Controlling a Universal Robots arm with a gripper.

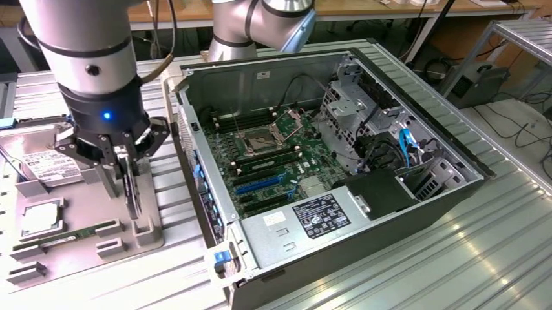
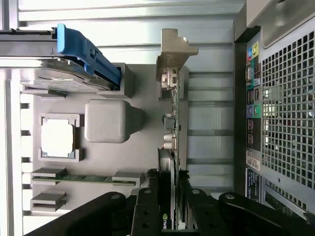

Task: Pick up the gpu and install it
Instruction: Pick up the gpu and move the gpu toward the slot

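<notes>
Jaws of the gripper point(image 1: 123, 184) are closed on the gpu point(image 2: 173, 128), one finger against each face as far as the wrist view lets one judge. In the exterior view the card is held on edge above the grey tray point(image 1: 151, 240), at about nine o'clock from the open computer case point(image 1: 448, 194). Its pale bracket point(image 2: 174, 49) forms the end farthest from the fingers.

Handling, as a judgement: the card looks light and stiff, but fragile. Small parts stud its faces, and a fan would not tolerate pressure. The flat faces near one end, where the fingers sit, seem a reasonable hold. Being thin, the card could pivot or slip if it is squeezed off-centre.

Hard to make out: the card is seen edge-on, so its fan face cannot be read. The fingers cover the contact areas themselves. Its lower edge is lost against the tray, so how far it is clear cannot be told. On the same tray, at nine to ten o'clock from the card, lies a hard drive point(image 1: 39, 165). A memory stick point(image 1: 64, 237) lies at about seven o'clock.
</notes>
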